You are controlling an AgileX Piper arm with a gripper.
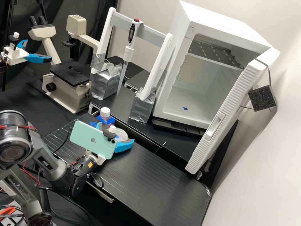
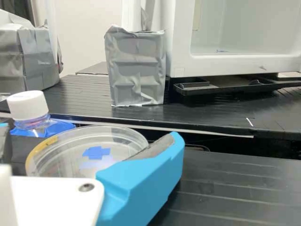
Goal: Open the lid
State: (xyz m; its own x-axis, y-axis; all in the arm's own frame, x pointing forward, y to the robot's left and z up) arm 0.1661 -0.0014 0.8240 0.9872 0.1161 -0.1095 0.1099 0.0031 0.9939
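- Near the tabletop's (image 1: 156,174) back edge lies the clear round dish (image 1: 121,133), seemingly with its lid on; the opening looks still to be done.
- The fingers (image 1: 125,146) stand apart, one on each side of the dish, presumably to take the lid by its rim; whether either touches it, I cannot tell.
- A blue tape patch (image 2: 96,152) marks the dish, perhaps so the clear plastic is easier to spot.
- A white-capped bottle (image 1: 105,112) stands just beside the dish; a sideways pull could knock it.
- The phone (image 1: 91,138) is mounted above the gripper (image 1: 115,133), probably to film the work, and bears a maker's mark.
- An orange label (image 1: 90,164) sits on the arm (image 1: 48,163), too small to read.
- Next, a straight lift seems right, lest the base come along.
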